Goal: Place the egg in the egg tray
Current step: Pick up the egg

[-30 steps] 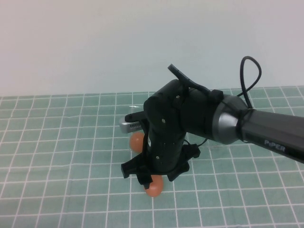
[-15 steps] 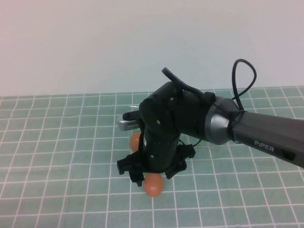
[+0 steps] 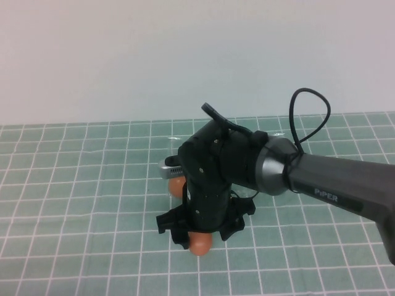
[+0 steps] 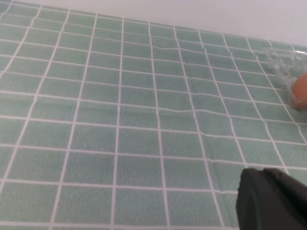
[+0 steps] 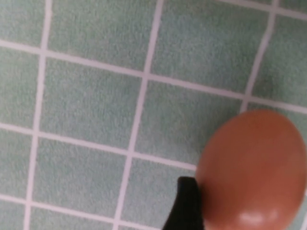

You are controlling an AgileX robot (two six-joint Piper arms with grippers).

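Note:
My right gripper (image 3: pixel 199 238) is open around an orange-brown egg (image 3: pixel 201 245) just over the green grid mat, near the front. In the right wrist view that egg (image 5: pixel 252 170) fills the corner, with one black finger (image 5: pixel 185 206) against its side. A second egg (image 3: pixel 177 187) peeks out behind the right arm. The clear egg tray (image 4: pixel 287 64) shows in the left wrist view with one egg (image 4: pixel 301 90) in it; in the high view the arm hides most of it. My left gripper (image 4: pixel 271 199) shows only as a dark shape low over the mat.
A green mat with a white grid (image 3: pixel 74 203) covers the table up to a plain white wall (image 3: pixel 123 55). The right arm (image 3: pixel 333 182) reaches in from the right, with a cable loop (image 3: pixel 308 117) above it.
The right arm's wrist has swung a little to the left. The egg stays at about the same spot.

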